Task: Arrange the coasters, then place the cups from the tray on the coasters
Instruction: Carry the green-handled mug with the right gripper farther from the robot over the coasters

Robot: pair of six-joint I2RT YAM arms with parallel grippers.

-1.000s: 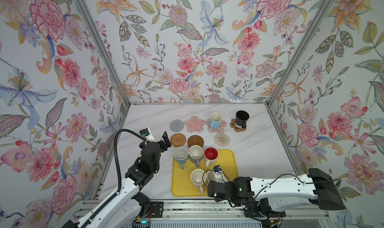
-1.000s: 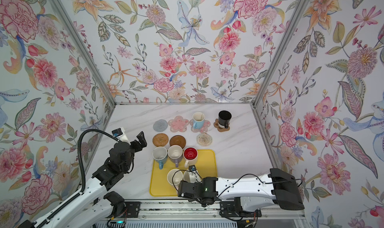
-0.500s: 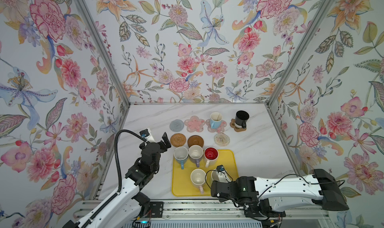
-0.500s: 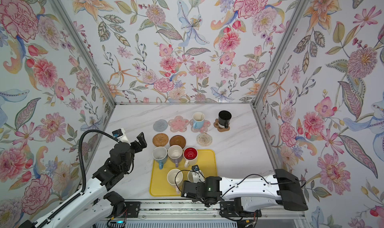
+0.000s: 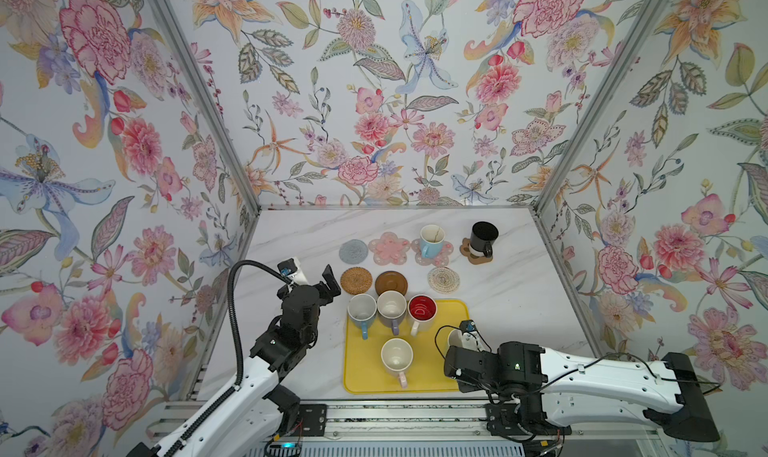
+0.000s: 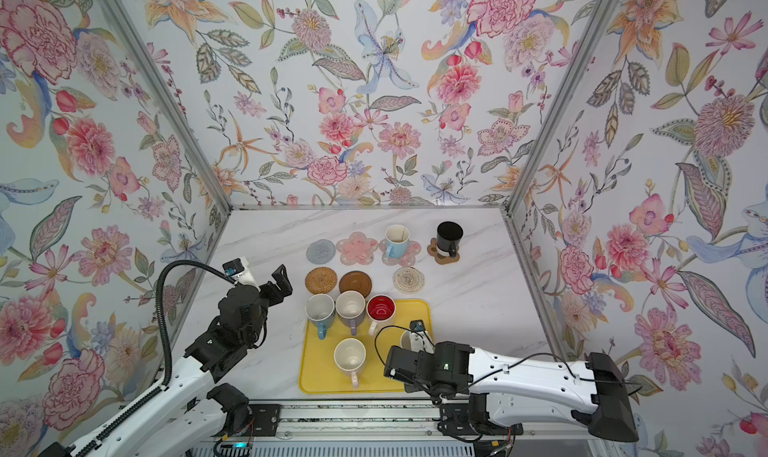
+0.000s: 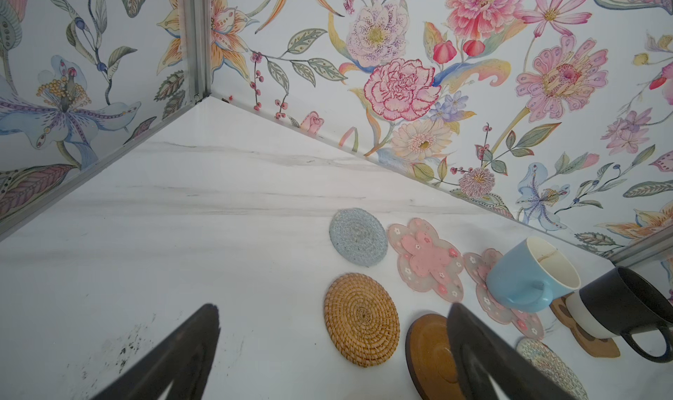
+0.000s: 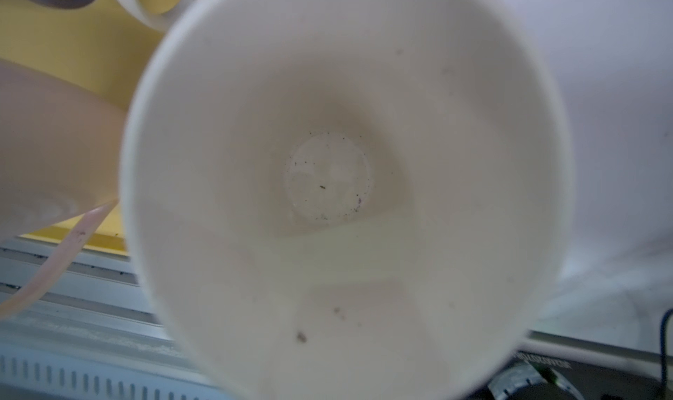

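Nearest the front, the right gripper point(image 5: 464, 344) is closed tight on a pale mug point(image 5: 453, 339) at the right edge of the tray point(image 5: 365, 376). The jaws are hidden under the wrist, and the mug's white inside fills the wrist view. I cannot tell whether the mug is lifted clear of the tray floor. Beside it on the tray stands a pink mug point(image 5: 397, 358), handle toward the front. Behind that, along the tray's far edge, three mugs stand in a row touching or nearly so: a blue mug point(image 5: 362, 310), a lilac mug point(image 5: 391, 305) and a red-lined mug point(image 5: 422, 309). Left of the tray, the left gripper point(image 7: 333, 311) hangs over bare table, spread wide and holding nothing. Just past the tray lie a rattan coaster point(image 5: 355, 281), a wooden disc point(image 5: 391, 283) and, a little apart to the right, a rope spiral point(image 5: 444, 279), all bare. In the far row are a bare knit coaster point(image 5: 353, 251) and a bare pink flower point(image 5: 390, 248). Next to them a second flower point(image 5: 442, 257) carries the far blue mug point(image 5: 432, 238), and a paw coaster point(image 5: 478, 256) carries a black mug point(image 5: 483, 236).
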